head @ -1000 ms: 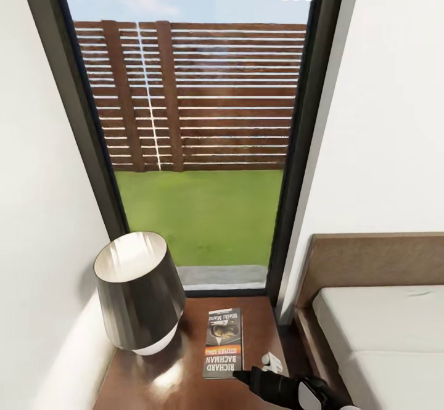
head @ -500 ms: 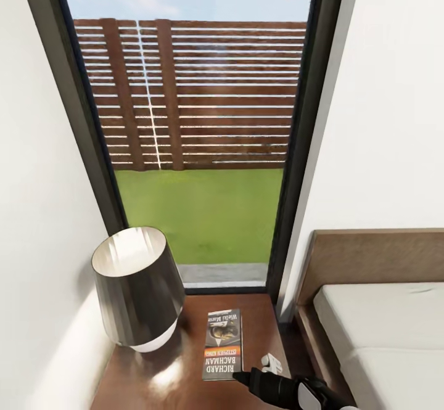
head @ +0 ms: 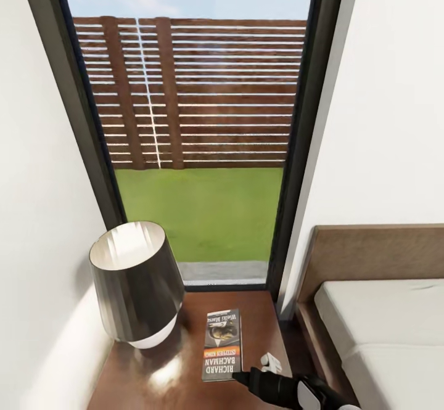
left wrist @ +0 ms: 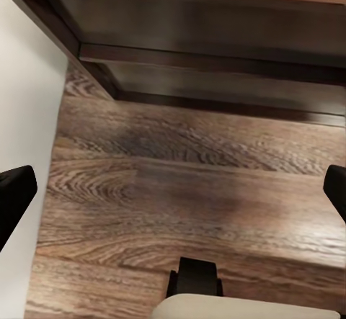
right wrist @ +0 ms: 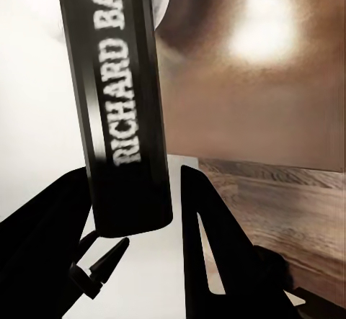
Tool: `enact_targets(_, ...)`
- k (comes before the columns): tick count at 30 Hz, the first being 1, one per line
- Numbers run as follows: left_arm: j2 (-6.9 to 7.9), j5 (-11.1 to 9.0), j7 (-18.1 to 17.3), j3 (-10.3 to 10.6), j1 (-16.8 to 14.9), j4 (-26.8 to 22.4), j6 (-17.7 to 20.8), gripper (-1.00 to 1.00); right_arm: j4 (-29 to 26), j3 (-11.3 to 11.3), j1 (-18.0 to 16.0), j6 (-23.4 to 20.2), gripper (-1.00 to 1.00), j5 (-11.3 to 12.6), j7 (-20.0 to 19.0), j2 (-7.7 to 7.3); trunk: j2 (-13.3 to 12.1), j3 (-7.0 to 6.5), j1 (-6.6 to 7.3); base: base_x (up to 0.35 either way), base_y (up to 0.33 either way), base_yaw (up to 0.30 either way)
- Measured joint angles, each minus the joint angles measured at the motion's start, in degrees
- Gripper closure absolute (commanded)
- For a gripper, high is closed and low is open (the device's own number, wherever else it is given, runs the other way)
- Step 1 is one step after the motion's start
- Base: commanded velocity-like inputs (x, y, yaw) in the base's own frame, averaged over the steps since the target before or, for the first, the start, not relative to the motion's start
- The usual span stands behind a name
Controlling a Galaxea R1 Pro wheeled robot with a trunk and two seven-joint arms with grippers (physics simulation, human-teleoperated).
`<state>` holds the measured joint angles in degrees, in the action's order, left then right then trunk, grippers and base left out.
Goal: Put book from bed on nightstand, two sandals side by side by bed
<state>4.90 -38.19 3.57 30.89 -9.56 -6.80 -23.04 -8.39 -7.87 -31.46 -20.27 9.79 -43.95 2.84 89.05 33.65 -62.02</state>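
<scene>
View tilted; book (head: 222,344) held over nightstand (head: 185,379)

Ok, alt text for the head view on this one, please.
A thin dark-grey paperback book with an orange band is held over a glossy reddish-brown wooden nightstand, the black right gripper at its near corner. A dark cone-shaped lamp stands beside it, a tall dark-framed window behind, a pale-mattressed bed alongside.
</scene>
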Motion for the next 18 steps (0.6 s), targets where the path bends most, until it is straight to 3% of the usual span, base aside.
enact_targets(10,0.0,0.1,0.0,0.1,0.0,0.0,0.1,-1.0,-1.6,0.3,-2.7,-9.2,1.0,-3.3,3.4,0.07,4.0,1.8,-2.2,0.0,0.0,0.0)
enact_targets(18,0.0,0.1,0.0,0.1,0.0,0.0,0.1,-1.0,-2.3,0.2,-3.4,-11.7,1.0,-3.9,3.7,-0.14,7.2,3.23,-3.95,0.0,0.0,0.0)
